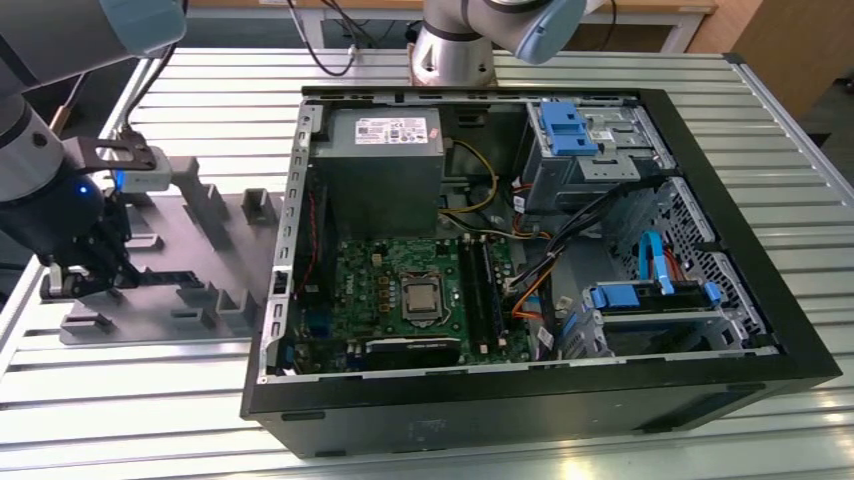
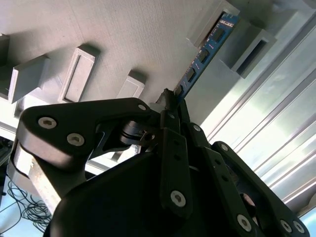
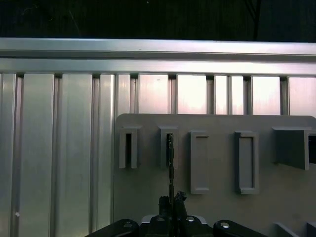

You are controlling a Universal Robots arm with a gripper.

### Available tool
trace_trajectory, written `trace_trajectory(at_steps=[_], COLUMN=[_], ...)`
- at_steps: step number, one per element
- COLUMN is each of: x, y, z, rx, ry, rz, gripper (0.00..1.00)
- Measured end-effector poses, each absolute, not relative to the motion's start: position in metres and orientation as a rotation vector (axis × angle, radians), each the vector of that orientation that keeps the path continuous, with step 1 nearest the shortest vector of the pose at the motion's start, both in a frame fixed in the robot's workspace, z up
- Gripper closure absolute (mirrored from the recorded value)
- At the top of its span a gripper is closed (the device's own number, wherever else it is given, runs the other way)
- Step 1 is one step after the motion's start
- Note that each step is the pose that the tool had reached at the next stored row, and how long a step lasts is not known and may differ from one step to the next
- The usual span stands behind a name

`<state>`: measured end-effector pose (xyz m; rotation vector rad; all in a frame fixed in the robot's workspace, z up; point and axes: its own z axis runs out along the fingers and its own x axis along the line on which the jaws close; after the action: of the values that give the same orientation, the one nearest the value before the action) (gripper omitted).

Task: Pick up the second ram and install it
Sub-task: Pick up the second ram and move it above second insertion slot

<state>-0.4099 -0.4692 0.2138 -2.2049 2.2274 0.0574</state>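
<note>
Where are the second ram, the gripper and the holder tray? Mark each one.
second ram [image 2: 205, 52], second wrist view, on the middle of its chip face.
gripper [image 3: 171, 201], first wrist view, between its fingertips.
holder tray [image 3: 145, 197], first wrist view, on bare grey surface.

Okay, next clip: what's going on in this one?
A single robot arm is working at the grey holder tray, which lies beside the open computer case on the exterior view's left. Its gripper is closed on one end of the second ram, whose far end sits between the tray's raised blocks. The stick has not yet reached the motherboard.
</note>
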Motion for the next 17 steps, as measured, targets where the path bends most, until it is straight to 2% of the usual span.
trace_trajectory(at_steps=[17], x=[-0.4099], y=[-0.4691], z=[0.2194], rx=[-2.205], ry=[2.228], rz=[0.057], gripper=[0.86])
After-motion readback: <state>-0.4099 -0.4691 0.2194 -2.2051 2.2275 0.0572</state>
